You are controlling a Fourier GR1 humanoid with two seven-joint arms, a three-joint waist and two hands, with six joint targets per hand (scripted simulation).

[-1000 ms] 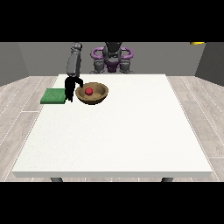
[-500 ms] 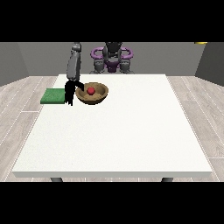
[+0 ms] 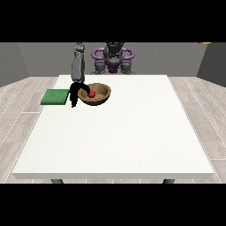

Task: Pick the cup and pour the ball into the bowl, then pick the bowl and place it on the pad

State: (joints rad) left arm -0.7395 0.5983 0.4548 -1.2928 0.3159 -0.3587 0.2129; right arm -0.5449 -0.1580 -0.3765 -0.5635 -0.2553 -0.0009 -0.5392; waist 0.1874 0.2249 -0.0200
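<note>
A green pad (image 3: 55, 97) is lying at the far left edge of the white table (image 3: 119, 137), flat on the surface. Just to its right, the hand at the view's left (image 3: 76, 94) is hanging down from a grey arm (image 3: 77, 67), its black fingers open around the near left rim of the brown bowl (image 3: 98, 94) but not yet gripping it. The bowl is sitting upright on the table, close beside the pad but not on it, and a red ball (image 3: 92, 93) is resting inside it near the hand. Farther right, the robot's torso (image 3: 113, 58) is standing behind the table's far edge. The other hand is not showing in the view.
</note>
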